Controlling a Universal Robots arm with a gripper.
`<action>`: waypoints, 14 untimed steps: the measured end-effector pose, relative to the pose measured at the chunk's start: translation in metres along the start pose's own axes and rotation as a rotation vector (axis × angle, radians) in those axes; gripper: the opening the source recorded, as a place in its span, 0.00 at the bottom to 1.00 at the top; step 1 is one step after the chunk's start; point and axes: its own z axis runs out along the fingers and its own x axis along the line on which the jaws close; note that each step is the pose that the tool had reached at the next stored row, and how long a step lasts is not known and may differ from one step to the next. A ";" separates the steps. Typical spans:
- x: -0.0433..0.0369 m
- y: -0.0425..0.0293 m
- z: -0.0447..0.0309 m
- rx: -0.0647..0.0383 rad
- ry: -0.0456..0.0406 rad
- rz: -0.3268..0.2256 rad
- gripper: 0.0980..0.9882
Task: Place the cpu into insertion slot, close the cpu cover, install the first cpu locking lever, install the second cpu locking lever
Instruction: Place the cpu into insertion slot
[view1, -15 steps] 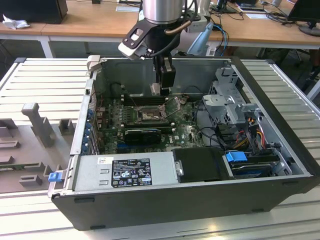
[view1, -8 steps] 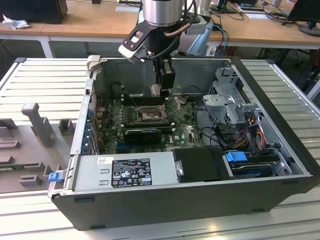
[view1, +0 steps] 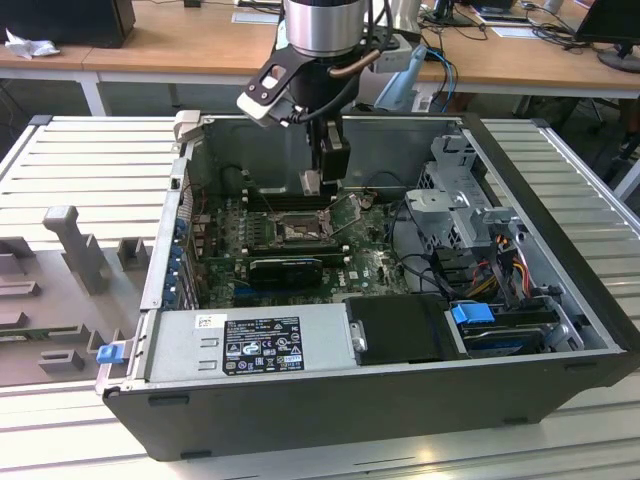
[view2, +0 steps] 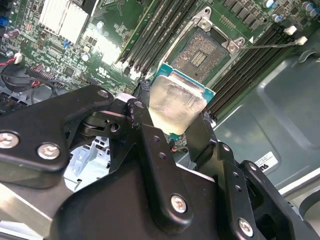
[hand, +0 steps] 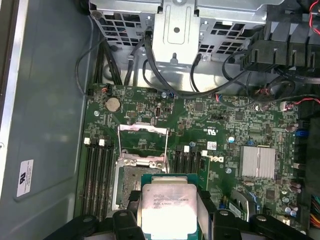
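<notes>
Black two-finger claw (view1: 322, 178) on the arm hangs inside the open dark computer case (view1: 560, 330), which sits on the ribbed grey metal worktop (view1: 90, 160). We see the claw's fingers clamped on the cpu, a small flat square chip with a pale silver face and a green rim (view1: 311, 184). In both wrist views the fingers (view2: 142, 120) pinch it by two opposite edges, claw (hand: 167, 222) and chip (hand: 167, 205) close to the lens. In the second wrist view the claw (view2: 172, 127) holds the chip (view2: 176, 100) tilted, with its silver face to the camera.

The cpu is in the air above the green motherboard (hand: 225, 130), not seated. It sits just beside the insertion slot, a square dark-framed socket with a greyish metallic centre (hand: 131, 187), and overlaps one edge of it in the first wrist view. The slot centre is bare in the second wrist view (view2: 202, 55) and in the exterior view (view1: 298, 230).

The cpu cover, a thin silvery metal frame with a big square window (hand: 142, 137), is swung open, away from the slot. In the exterior view it stands up at the slot's side (view1: 346, 212). A thin wire lever (view2: 270, 46) juts out free from a slot corner.

Long black memory slots (hand: 97, 170) flank the socket on both sides. A silver finned heatsink block (hand: 257, 162) lies further out on the board. The grey power supply box (view1: 250, 345) sits along the case's near wall in the exterior view.
</notes>
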 end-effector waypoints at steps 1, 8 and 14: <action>0.0000 0.0000 0.0006 0.000 0.0000 0.000 0.48; -0.0003 -0.0012 0.0138 0.001 -0.0001 0.002 0.48; -0.0004 -0.0026 0.0246 0.000 -0.0046 0.054 0.48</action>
